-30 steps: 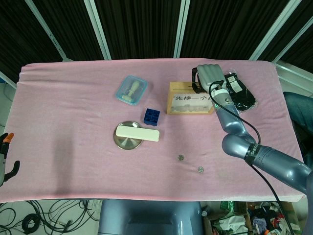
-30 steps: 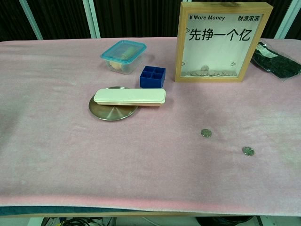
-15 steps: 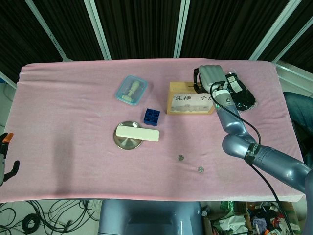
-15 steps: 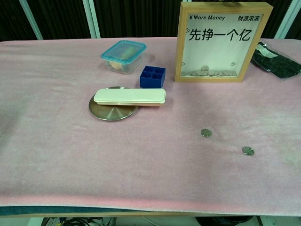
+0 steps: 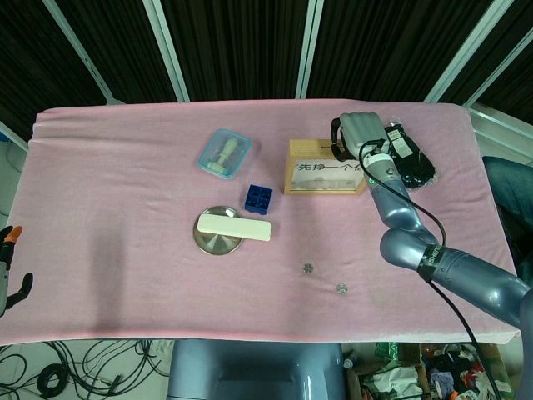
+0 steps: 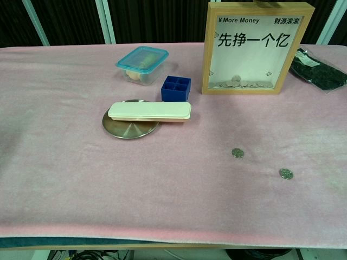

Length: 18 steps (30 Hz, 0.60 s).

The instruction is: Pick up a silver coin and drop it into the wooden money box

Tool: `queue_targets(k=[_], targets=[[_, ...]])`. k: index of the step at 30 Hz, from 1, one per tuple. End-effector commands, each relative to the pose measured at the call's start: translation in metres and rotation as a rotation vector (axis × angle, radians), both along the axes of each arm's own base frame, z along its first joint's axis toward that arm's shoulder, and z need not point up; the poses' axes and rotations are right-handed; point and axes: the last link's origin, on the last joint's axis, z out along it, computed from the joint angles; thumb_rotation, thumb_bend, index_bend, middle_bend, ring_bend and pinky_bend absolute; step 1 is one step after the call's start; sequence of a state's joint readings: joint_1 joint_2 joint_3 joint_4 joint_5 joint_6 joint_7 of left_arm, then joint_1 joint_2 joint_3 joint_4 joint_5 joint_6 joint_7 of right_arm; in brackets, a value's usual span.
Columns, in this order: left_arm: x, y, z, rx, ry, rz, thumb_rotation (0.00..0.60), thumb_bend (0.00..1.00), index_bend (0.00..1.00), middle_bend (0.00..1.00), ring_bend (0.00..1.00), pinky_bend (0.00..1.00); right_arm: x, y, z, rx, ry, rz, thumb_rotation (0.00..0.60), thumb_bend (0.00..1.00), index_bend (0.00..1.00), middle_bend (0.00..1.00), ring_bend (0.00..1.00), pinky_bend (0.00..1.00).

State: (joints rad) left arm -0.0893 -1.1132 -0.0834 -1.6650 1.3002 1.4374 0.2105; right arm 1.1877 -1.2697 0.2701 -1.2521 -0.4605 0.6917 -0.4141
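The wooden money box (image 5: 325, 177) (image 6: 257, 47) stands upright at the back right, with several coins lying in its bottom. My right hand (image 5: 360, 133) hovers over the box's top right edge with its fingers curled in. Whether a coin sits between them is hidden. Two silver coins lie on the pink cloth nearer the front: one (image 5: 308, 267) (image 6: 237, 153) and another (image 5: 341, 288) (image 6: 286, 173) to its right. My left hand (image 5: 10, 267) shows only at the far left edge, off the table, fingers apart and holding nothing.
A teal-lidded box (image 5: 223, 152), a blue cube tray (image 5: 258, 199) and a cream case on a steel disc (image 5: 223, 231) sit left of the money box. A black packet (image 5: 408, 157) lies to the right of my right hand.
My right hand has drifted slightly to the right along the top of the money box. The coins on the cloth have not moved.
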Motion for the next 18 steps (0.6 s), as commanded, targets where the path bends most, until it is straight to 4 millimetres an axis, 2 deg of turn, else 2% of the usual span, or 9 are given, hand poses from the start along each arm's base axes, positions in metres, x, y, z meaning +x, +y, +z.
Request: queue_targets(k=[1, 14, 18], targets=[[-0.0001, 0.0001, 0.0, 0.0, 0.0, 0.0, 0.6, 0.4, 0.07, 0.04, 0.0, 0.0, -0.0013, -0.0001, -0.0007, 0.002, 0.003, -0.003, 0.6, 0.41, 0.73, 0.75, 0.82, 0.83], [-0.0003, 0.0003, 0.0002, 0.002, 0.001, 0.003, 0.6, 0.4, 0.07, 0.04, 0.0, 0.0, -0.0059, -0.0017, -0.0025, 0.006, 0.01, -0.01, 0.6, 0.41, 0.72, 0.75, 0.82, 0.83], [-0.0004, 0.0003, 0.0003, 0.001, 0.001, 0.005, 0.6, 0.4, 0.07, 0.04, 0.0, 0.0, -0.007, -0.0017, -0.0024, 0.011, 0.018, -0.012, 0.6, 0.41, 0.63, 0.75, 0.82, 0.83]])
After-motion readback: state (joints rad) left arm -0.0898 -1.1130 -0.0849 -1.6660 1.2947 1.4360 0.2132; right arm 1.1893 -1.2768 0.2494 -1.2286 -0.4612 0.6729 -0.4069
